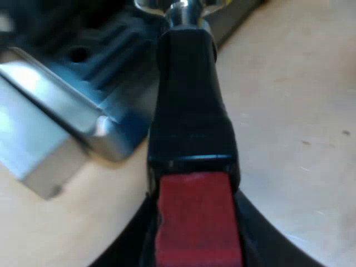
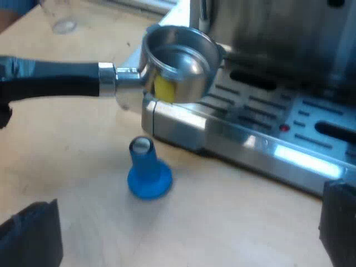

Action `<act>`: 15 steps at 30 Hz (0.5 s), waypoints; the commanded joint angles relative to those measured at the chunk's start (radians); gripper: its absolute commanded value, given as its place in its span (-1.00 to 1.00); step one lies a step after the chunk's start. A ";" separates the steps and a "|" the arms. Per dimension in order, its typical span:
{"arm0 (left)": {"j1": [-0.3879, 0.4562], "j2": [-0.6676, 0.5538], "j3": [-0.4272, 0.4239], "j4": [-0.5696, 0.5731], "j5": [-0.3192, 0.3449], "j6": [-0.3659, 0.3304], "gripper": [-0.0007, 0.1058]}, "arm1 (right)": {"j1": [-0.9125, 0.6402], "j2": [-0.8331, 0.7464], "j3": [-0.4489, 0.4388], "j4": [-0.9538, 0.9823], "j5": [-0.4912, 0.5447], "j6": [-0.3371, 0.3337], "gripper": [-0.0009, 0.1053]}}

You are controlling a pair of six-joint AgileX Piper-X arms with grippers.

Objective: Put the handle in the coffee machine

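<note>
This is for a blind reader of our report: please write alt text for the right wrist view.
A dark-handled metal holder hangs with its cup above the corner of the drip tray; a blue tamper stands on the table nearby.

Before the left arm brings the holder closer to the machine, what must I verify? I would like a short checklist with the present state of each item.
1. Left claw grips the metal holder with a black handle ending in red: ok.
2. Holder's basket opening faces up: ok.
3. Holder locked into the silver espresso machine: not ok, it hangs over a corner of the grated drip tray.
4. Blue plastic tamper stands on the light wooden table, apart from the holder: ok.
5. Right claw open and empty: ok.
6. Locking slot on the machine free: cannot tell.
</note>
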 commanded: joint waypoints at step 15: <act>0.176 0.224 -0.017 -0.080 0.255 0.211 -0.98 | 0.000 0.189 0.025 -0.361 0.238 -0.177 0.81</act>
